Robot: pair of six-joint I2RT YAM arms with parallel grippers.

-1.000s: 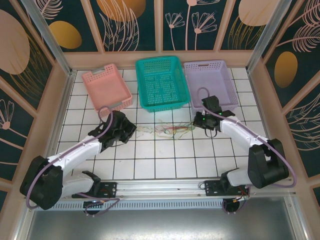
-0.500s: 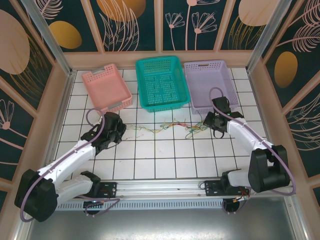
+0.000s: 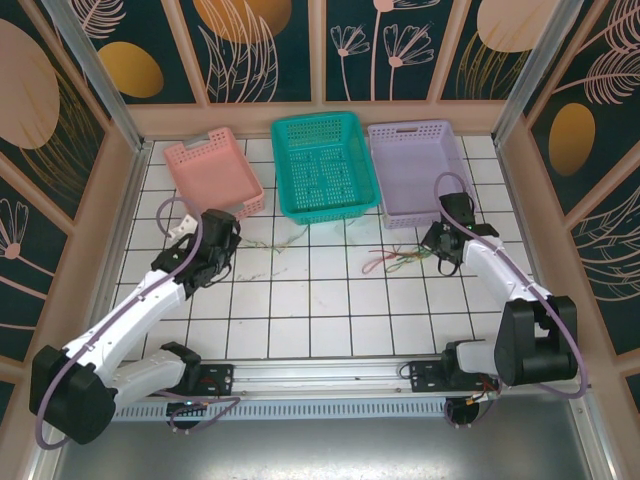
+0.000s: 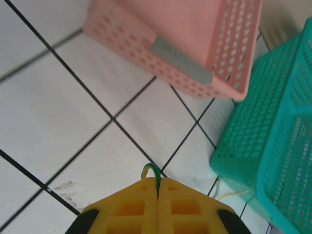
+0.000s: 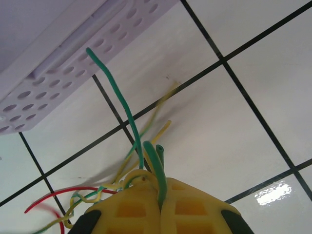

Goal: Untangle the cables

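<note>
The cables lie in two groups on the white tiles. A thin green and pale strand (image 3: 264, 257) trails right from my left gripper (image 3: 224, 238), which is shut on a small green cable loop (image 4: 154, 170) poking out between its yellow pads (image 4: 131, 204). A red, yellow and green bunch (image 3: 395, 261) lies left of my right gripper (image 3: 438, 250). That gripper (image 5: 161, 192) is shut on a green cable (image 5: 125, 105), with yellow strands (image 5: 127, 176) looped at its tips and a red cable (image 5: 63, 191) curving away to the left.
Three baskets stand in a row at the back: pink (image 3: 213, 175), teal (image 3: 324, 165) and lilac (image 3: 425, 170). The pink basket's corner (image 4: 195, 73) is close ahead of my left gripper, and the lilac basket's wall (image 5: 53, 83) is close above my right. Wooden walls enclose the table.
Both arms have pulled apart, the left going left and the right going right. The single tangle in the middle has stretched out and split into a left strand and a right bunch.
</note>
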